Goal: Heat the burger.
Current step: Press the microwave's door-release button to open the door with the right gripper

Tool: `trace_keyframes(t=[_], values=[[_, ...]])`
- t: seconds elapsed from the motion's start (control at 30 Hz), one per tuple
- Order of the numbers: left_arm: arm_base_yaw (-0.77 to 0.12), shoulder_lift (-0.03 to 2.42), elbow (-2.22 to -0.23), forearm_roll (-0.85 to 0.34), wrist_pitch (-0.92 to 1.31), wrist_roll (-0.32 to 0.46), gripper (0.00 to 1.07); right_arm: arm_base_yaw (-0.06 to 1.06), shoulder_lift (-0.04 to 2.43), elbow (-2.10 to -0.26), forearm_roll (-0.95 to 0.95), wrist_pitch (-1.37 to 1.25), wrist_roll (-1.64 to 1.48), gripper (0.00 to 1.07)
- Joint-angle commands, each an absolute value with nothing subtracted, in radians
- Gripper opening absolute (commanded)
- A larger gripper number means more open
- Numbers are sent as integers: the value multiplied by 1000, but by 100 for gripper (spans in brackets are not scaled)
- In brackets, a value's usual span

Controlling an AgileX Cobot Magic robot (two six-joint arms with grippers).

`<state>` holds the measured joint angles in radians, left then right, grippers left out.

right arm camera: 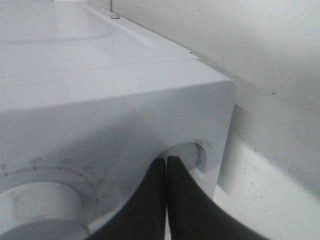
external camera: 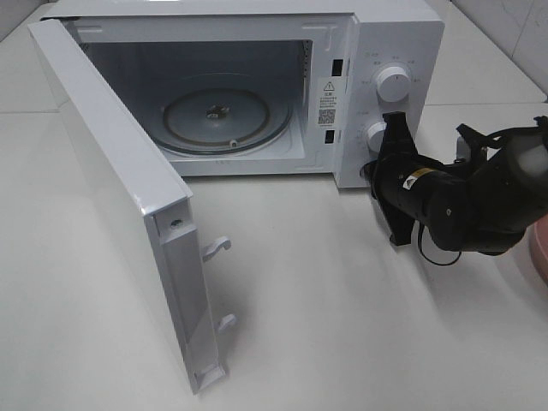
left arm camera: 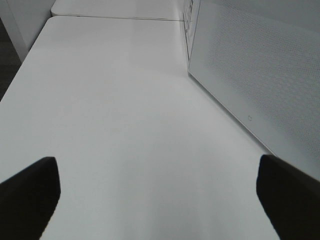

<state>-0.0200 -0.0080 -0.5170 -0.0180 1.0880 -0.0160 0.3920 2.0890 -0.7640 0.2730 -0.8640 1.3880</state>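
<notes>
No burger in our views, only a pink plate rim far right behind the right gripper, pressed together at the open microwave panel, so we judge it nearer than the spread left gripper.

The pinkish plate is cut off by the right edge of the high view, so only a sliver of its rim is seen. The microwave's panel below the lower knob is covered by the right gripper. The warning sticker's print is too small to be read. Of the left gripper only two dark fingertips are shown, cropped by the frame. In the right wrist view the upper knob is blurred and cut off.
</notes>
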Motion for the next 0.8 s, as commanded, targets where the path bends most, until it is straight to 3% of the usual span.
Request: trace_keyframes(t=[0.03, 0.8], values=[[-27, -19, -517, -16, 1071, -17, 101, 393, 2057, -759, 253, -926, 1390, 0], [-27, -19, -517, -16, 1071, -17, 101, 393, 1902, -532, 192, -935, 1359, 0]])
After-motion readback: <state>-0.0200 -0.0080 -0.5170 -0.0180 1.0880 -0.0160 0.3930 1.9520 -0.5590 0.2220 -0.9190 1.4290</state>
